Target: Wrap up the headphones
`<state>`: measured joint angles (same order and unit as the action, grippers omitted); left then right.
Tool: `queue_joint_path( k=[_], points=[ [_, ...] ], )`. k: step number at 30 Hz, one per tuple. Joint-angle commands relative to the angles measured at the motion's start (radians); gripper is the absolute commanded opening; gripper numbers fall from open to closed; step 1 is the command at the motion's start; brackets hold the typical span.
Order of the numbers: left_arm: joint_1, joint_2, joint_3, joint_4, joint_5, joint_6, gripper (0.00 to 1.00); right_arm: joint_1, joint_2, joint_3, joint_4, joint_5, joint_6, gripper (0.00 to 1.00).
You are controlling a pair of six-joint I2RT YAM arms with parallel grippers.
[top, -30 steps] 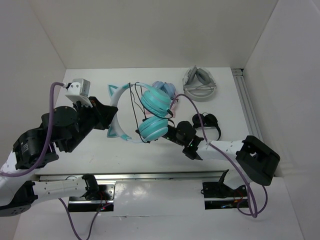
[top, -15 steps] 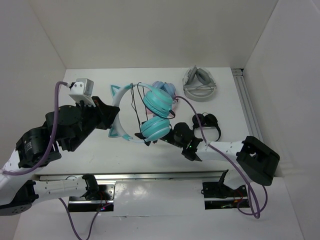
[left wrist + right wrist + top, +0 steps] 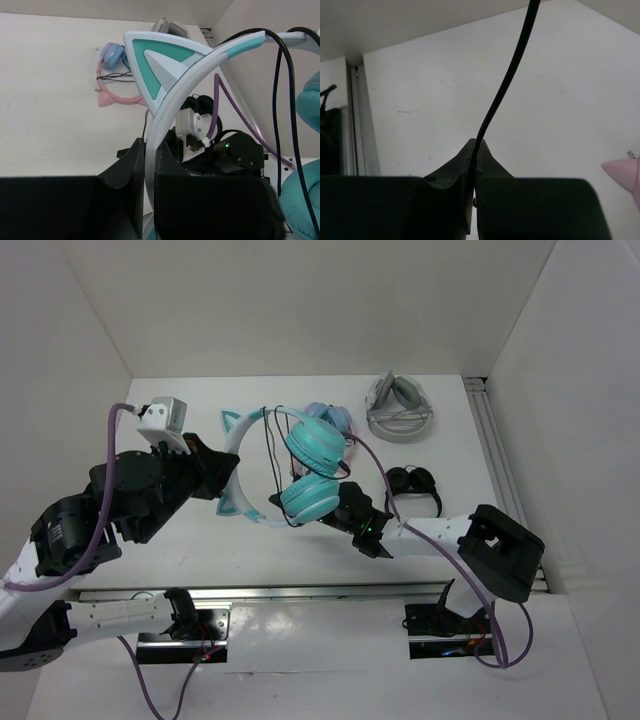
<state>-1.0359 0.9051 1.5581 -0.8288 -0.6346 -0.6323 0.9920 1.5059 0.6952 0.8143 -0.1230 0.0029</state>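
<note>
Looking down from the top external view, the headphones [image 3: 312, 446] are held up over the counter [image 3: 260, 552] between the two arms. The left end effector [image 3: 222, 480] is clenched on the pale headband [image 3: 238, 445] near its cat ears, and the right end effector [image 3: 310, 518] sits just below the lower teal cup. The thin black cable [image 3: 271, 455] already crosses the open span of the band in a few strands. Pink headphones [image 3: 338, 420], a grey pair [image 3: 400, 412] and a small black pair [image 3: 413, 482] lie farther back and to the right, apart from the work. From the left wrist, the band [image 3: 165, 95] rises out of the closed fingers [image 3: 131, 162] with one teal-faced ear uppermost, and cable strands [image 3: 277, 100] drop past a cup at the right edge. This arm should probably act as a steady spool, gripping firmly so the band does not twist. From the right wrist, the cable [image 3: 505, 85] is pinched between the shut fingertips [image 3: 485, 159] and runs upward nearly taut, with a slight bend. The next turn likely wants light, even tension, led round in the same sense as the strands already laid. A hard pull could drag the band out of the other grip. The path should also stay clear of the pink ear tip [image 3: 622, 167] at the frame's right edge, since a snag there would spoil the loop.
</note>
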Motion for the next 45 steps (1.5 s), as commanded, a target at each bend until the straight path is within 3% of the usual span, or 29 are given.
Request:
queue_joint_path(
  k=[1,11,21,28,37,45],
  points=[
    [0.000,-0.029,0.046,0.131,-0.004,-0.040,0.00,0.008,0.027,0.029,0.009,0.010,-0.005,0.04],
    [0.000,-0.058,0.036,0.094,-0.155,-0.066,0.00,0.045,0.007,-0.152,0.222,0.037,0.114,0.00],
    [0.000,-0.078,-0.099,0.063,-0.361,-0.262,0.00,0.310,-0.150,-0.234,0.174,0.253,0.095,0.00],
    [0.063,0.027,-0.099,-0.032,-0.439,-0.282,0.00,0.408,-0.269,-0.191,-0.038,0.344,0.040,0.00],
    [0.327,0.208,-0.121,-0.058,-0.272,-0.184,0.00,0.609,-0.283,0.033,-0.459,0.638,-0.106,0.00],
    [0.338,0.255,-0.151,-0.076,-0.208,-0.028,0.00,0.643,-0.263,0.222,-0.771,0.775,-0.208,0.00]
  ],
)
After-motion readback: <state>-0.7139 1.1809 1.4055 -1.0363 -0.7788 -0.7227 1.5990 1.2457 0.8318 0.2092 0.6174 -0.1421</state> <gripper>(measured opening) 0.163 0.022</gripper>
